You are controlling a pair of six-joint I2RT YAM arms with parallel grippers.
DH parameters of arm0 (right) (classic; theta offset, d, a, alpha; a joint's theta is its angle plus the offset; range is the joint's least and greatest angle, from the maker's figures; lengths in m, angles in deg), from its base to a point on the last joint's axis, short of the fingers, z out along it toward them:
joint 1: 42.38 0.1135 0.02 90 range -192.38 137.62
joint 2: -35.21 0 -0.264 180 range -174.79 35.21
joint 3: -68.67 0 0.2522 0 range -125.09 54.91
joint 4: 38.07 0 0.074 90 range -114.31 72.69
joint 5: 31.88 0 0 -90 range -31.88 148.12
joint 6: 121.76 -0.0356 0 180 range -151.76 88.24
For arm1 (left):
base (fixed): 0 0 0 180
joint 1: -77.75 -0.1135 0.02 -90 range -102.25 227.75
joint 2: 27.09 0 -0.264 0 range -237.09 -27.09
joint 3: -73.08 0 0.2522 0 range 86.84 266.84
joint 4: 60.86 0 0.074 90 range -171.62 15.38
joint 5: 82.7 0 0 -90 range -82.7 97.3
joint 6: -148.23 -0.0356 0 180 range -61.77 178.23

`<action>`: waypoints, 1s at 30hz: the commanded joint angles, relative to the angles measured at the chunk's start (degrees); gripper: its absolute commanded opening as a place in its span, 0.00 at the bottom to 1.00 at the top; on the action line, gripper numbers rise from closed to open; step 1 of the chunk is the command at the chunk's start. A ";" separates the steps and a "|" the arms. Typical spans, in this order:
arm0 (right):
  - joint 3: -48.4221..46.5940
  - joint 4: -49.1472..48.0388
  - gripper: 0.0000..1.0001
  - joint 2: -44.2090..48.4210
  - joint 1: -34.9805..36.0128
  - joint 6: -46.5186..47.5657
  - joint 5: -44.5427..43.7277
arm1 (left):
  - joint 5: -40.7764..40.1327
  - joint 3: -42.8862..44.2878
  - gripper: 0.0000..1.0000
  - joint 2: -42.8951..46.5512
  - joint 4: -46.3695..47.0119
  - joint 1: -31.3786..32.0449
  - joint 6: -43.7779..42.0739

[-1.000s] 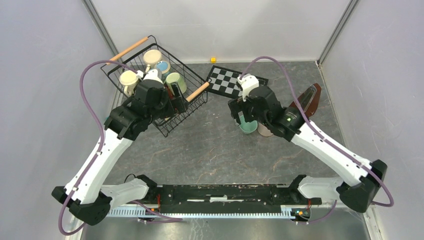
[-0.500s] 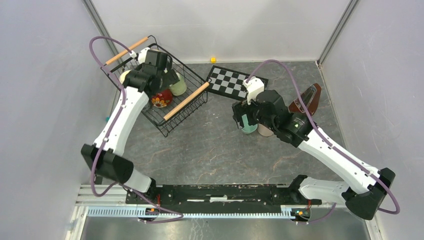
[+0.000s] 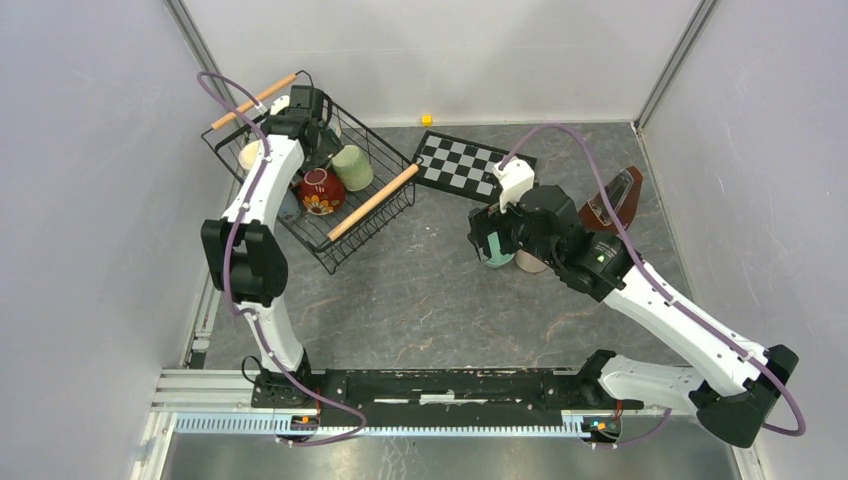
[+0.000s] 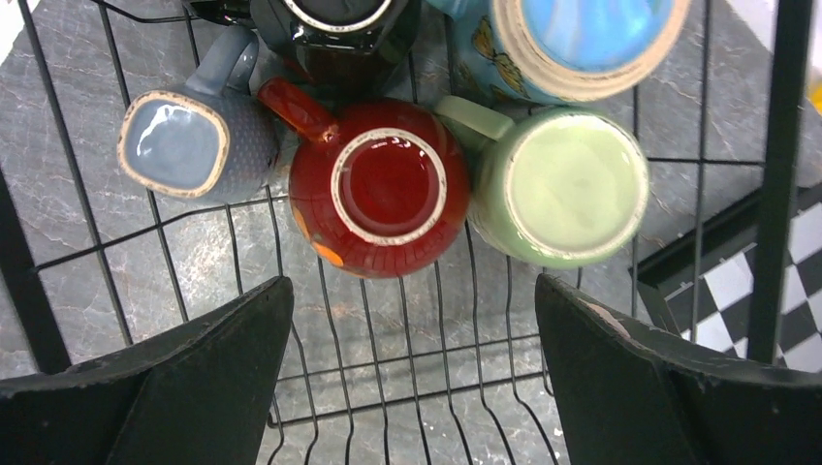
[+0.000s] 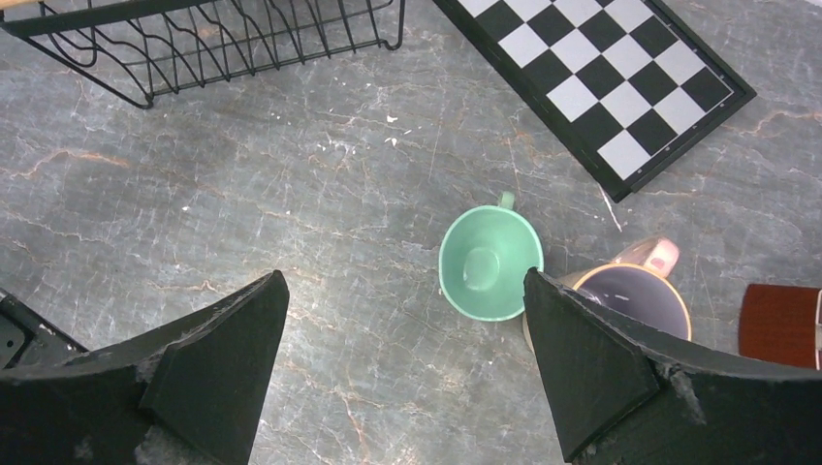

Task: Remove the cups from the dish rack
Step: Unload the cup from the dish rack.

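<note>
Well, the left gripper [image 4: 412, 320] hangs over the black wire rack [image 3: 350, 240] at the table's far left. Its blunt black jaws are spread wide with nothing between them. Crowded in the rack below it are a round, glossy red mug [image 4: 378, 199], a pale green mug [image 4: 567, 184] touching its side, and a dimpled, squarish grey-blue mug [image 4: 189, 140]. A black mug [image 4: 334, 24] and a blue mug [image 4: 582, 39] sit at the view's edge. The right gripper [image 5: 405, 291] is just as wide and empty above the grey marbled table [image 5: 291, 174]. There a smooth teal cup [image 5: 490, 262] stands upright just beside a beige-pink mug [image 5: 635, 295], near the flat checkered board [image 5: 601, 82].
</note>
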 commanded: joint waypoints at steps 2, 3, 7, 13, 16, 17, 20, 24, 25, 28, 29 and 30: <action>2.83 -4.17 0.98 1.77 0.24 0.39 2.19 | 0.40 4.52 1.00 -4.20 1.49 -2.63 1.87; 3.25 -4.51 0.98 1.91 0.25 0.64 2.34 | 0.38 5.10 1.00 -5.00 1.63 -3.07 1.30; 3.47 -4.61 0.98 1.37 0.18 1.72 2.47 | -0.99 8.67 1.00 -7.94 1.62 -4.47 -0.56; 3.99 -5.32 0.98 1.13 0.26 2.17 3.70 | -3.21 14.39 1.00 -12.47 0.04 -5.72 -1.01; 4.16 -5.50 0.98 1.13 0.24 2.27 3.88 | -3.58 17.13 1.00 -14.29 -0.83 -5.99 -1.20; 4.25 -5.63 0.98 1.12 0.21 2.34 3.86 | -4.01 17.58 1.00 -14.52 -1.07 -6.07 -1.10; 4.72 -5.67 0.98 1.05 0.25 2.29 3.87 | -4.54 17.32 1.00 -14.41 -1.97 -6.27 -0.07; 5.23 -6.37 0.98 0.96 0.21 2.17 4.50 | -3.50 13.42 1.00 -12.66 -1.42 -6.29 2.06; 5.24 -6.41 0.98 0.76 0.25 2.11 4.70 | -3.41 12.83 1.00 -12.34 -1.50 -6.30 2.34; 5.61 -6.73 0.98 0.87 0.25 2.09 5.24 | -3.68 11.32 1.00 -11.32 -1.81 -6.39 3.44; 5.81 -6.79 0.98 1.04 0.25 2.06 5.33 | -3.88 10.82 1.00 -10.97 -2.13 -6.43 3.99; 6.04 -6.86 0.98 1.15 0.25 2.06 5.25 | -3.97 10.28 1.00 -10.21 -2.16 -6.43 4.52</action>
